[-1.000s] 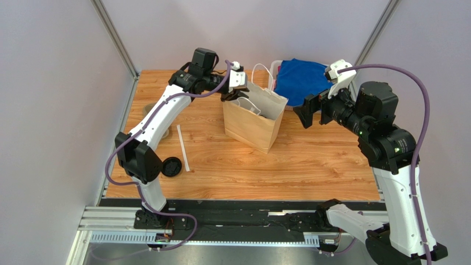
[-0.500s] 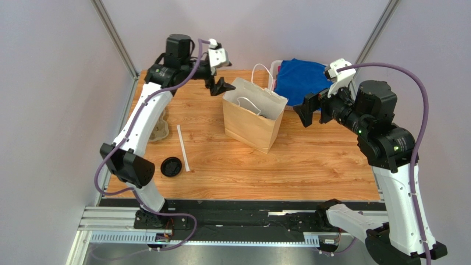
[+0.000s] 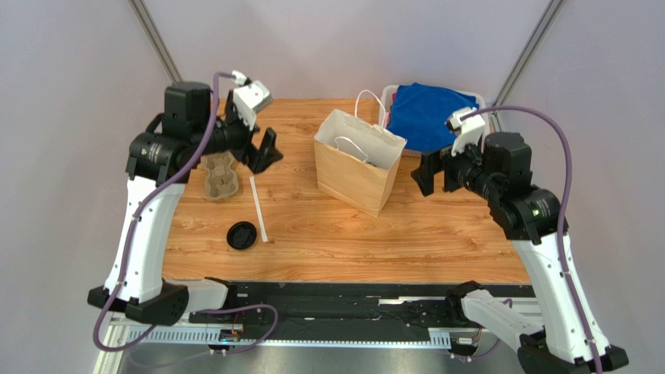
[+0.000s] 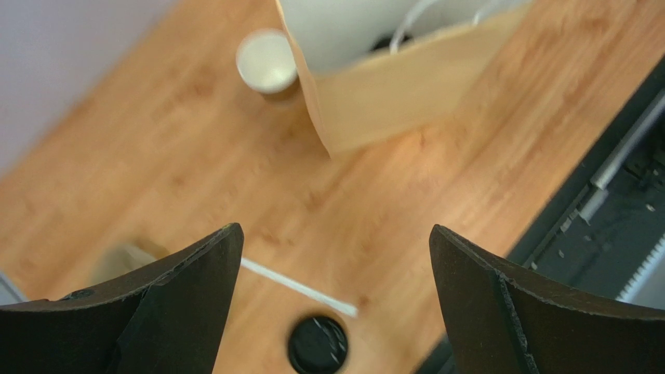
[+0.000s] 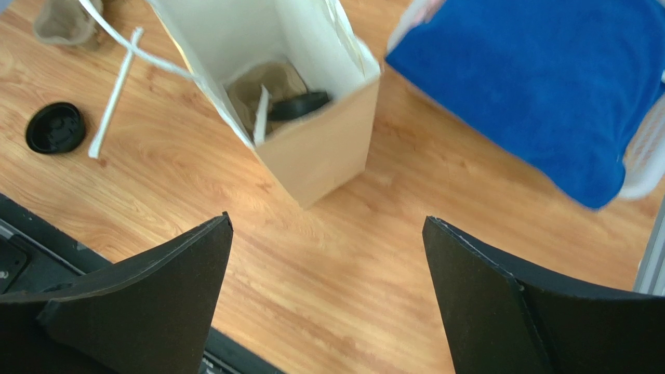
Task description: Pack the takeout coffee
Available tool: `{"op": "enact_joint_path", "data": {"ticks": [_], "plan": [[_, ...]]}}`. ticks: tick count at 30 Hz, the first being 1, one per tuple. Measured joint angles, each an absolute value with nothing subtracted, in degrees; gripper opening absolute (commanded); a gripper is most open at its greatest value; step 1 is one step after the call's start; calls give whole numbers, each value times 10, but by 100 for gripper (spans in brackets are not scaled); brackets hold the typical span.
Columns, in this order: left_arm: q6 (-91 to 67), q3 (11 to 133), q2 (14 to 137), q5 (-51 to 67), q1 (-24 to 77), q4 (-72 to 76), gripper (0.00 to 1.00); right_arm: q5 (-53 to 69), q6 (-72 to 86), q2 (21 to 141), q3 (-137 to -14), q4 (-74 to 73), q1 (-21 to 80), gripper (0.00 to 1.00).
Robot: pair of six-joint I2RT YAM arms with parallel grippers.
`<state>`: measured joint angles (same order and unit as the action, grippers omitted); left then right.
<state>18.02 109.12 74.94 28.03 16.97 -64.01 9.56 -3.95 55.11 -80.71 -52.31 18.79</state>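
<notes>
The takeout coffee [image 5: 300,105], a small brown paper cup under a round black plastic lid, sits inside the open tan paper bag [image 3: 355,175] on the wooden counter [image 3: 437,226], only its lid showing, but the packing step isn't done yet. The left arm's fingers [image 4: 179,312] hang wide apart and empty over the counter's left side; the right arm's fingers [image 5: 499,312], equally wide and empty, hover near the bag's right side. Next, probably, the left arm picks up another item for the bag.
</notes>
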Motion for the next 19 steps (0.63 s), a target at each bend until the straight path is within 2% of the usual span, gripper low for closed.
{"op": "enact_joint_path", "data": {"ticks": [3, 9, 19], "plan": [[150, 1001, 715, 259, 168, -676, 98, 95, -28, 498, -744, -532, 170, 100], [101, 877, 722, 217, 168, -683, 99, 86, -26, 398, -684, -532, 147, 100], [76, 788, 697, 164, 160, -668, 99, 82, -23, 311, -602, -521, 145, 100]]}}
